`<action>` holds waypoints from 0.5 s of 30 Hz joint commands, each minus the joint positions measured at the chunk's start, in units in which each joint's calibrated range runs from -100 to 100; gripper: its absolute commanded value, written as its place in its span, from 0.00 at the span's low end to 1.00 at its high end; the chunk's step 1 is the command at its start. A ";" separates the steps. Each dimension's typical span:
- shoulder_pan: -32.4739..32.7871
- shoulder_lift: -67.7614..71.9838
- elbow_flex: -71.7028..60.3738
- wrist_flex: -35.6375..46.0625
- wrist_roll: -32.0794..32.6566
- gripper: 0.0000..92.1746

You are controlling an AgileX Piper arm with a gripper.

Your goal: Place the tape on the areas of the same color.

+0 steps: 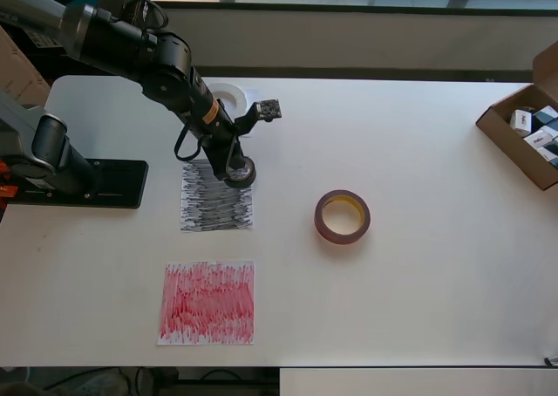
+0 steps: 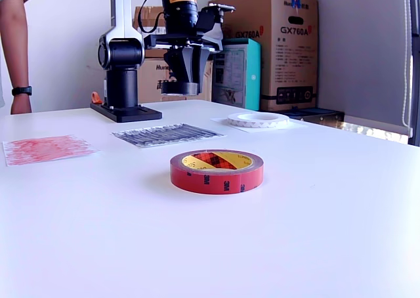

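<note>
Step in hand: the black roll (image 1: 241, 171) is being carried to the black sheet (image 1: 217, 197); by my reading this is the second of three placements.
End effector: the end effector (image 2: 181, 81) is pinching the black roll between its fingers, tilted a little off straight down.
Black roll: held in the air; the exterior view shows clear space between it and the table (image 1: 418, 143). In the overhead view it sits over the sheet's upper right corner, not its middle.
White ring (image 2: 258, 119): lies flat on the white sheet (image 2: 226, 120) at the far side of the table, partly hidden by the arm in the overhead view. That pair looks done.
Red roll (image 1: 342, 217): lies flat on bare table, well apart from the red sheet (image 1: 207, 303), untouched.
Next move: probably a small shift toward the middle of the black sheet, then a straight descent until the roll rests flat on the paper, then spreading the fingers and lifting clear.
Care needed: the paper looks loose and thin, so a sideways drag could slide or wrinkle it; release only once the roll is down.
After that: the red roll remains to be fetched.
</note>
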 commanded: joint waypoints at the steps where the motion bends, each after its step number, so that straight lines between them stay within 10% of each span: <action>1: 0.38 0.64 0.35 1.36 -2.38 0.00; 15: -1.27 1.67 3.80 1.28 -6.31 0.00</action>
